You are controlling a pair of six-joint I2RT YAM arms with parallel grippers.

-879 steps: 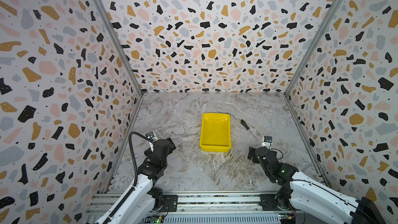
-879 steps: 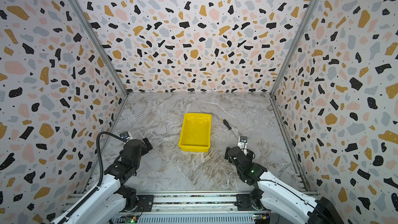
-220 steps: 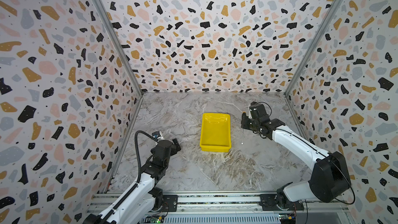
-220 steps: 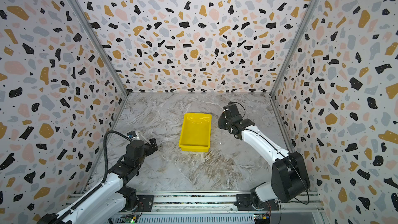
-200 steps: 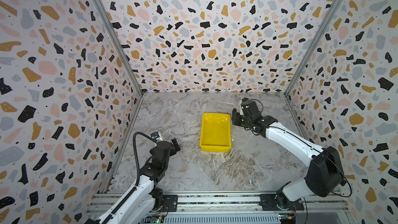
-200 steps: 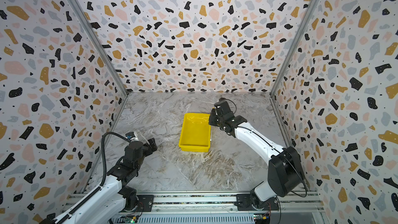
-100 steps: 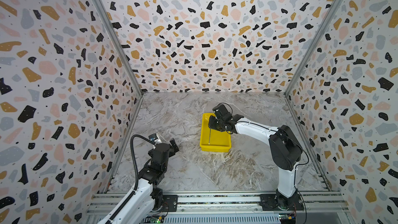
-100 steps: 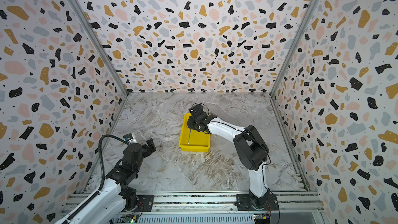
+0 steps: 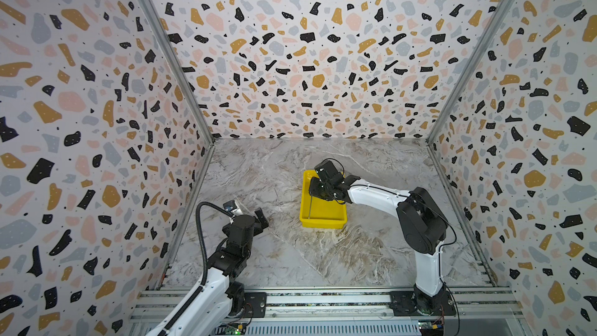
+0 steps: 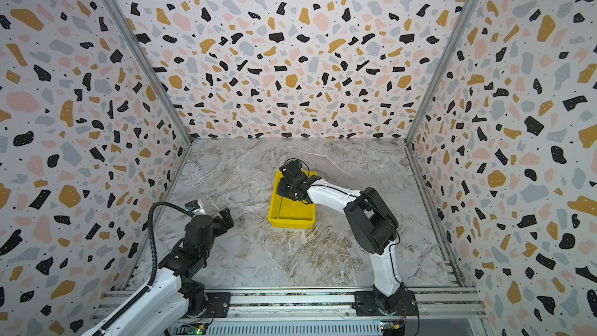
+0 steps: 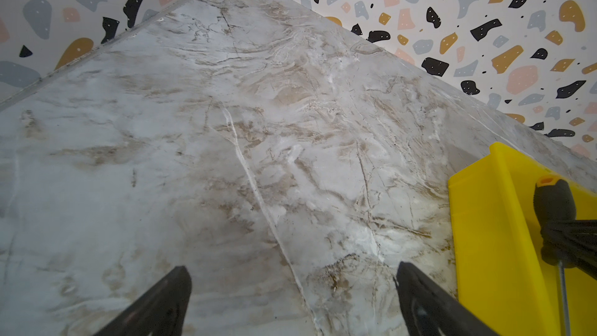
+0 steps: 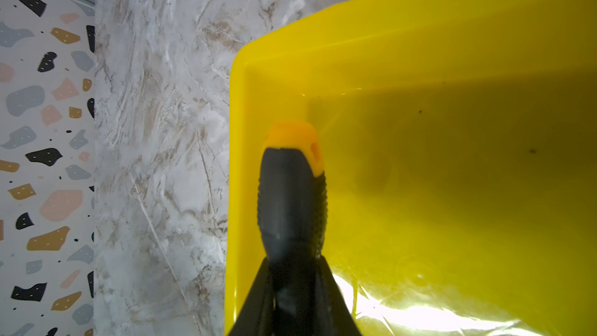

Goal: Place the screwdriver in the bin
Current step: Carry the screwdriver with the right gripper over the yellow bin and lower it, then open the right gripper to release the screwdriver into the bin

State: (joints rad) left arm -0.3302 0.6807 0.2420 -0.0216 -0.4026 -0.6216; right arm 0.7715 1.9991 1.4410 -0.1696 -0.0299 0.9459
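Probably a robot lab booth: terrazzo-print walls [image 9: 290, 59], marble-print tabletop [image 9: 323, 260].

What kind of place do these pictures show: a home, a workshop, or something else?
Probably a robot test booth: speckled walls close in a marble-look tabletop on three sides, and the left arm and right arm are mounted on a metal rail at its front edge.

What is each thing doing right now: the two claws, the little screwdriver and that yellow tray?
Bin: upright on the table, open side up.
Screwdriver: held by its black handle over the bin's inside, not yet let go.
Right claw: shut on the screwdriver.
Left claw: open, empty, apart from the bin.
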